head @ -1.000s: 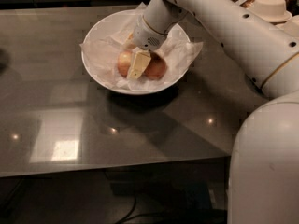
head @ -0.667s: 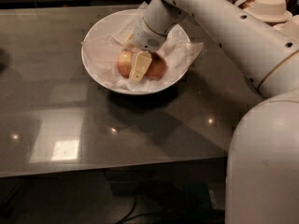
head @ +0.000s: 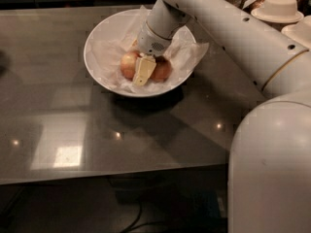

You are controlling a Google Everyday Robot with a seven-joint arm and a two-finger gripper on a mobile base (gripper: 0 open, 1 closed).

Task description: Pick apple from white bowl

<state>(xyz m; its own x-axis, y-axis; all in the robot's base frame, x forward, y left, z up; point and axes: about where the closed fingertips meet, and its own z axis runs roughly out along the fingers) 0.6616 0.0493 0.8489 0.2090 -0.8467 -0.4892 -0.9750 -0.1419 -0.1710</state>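
Observation:
The white bowl (head: pixel 97 38), lined with crinkled white paper, sits at the back middle of the dark glossy table. Two apples lie in it side by side. The paler yellow-pink apple (head: pixel 128 64) is on the left and a darker red apple (head: pixel 163 70) is on the right. My gripper (head: pixel 143 74) reaches down into the bowl from the upper right and sits between the two apples, touching or nearly touching both. The wrist hides the back of the apples.
Stacked beige paper bowls (head: pixel 279 7) stand at the back right, with another pale dish (head: pixel 299 31) beside them. My white arm (head: pixel 228 28) crosses the table's right side and my body (head: pixel 272 169) fills the lower right. The table's front edge (head: pixel 97 179) is near.

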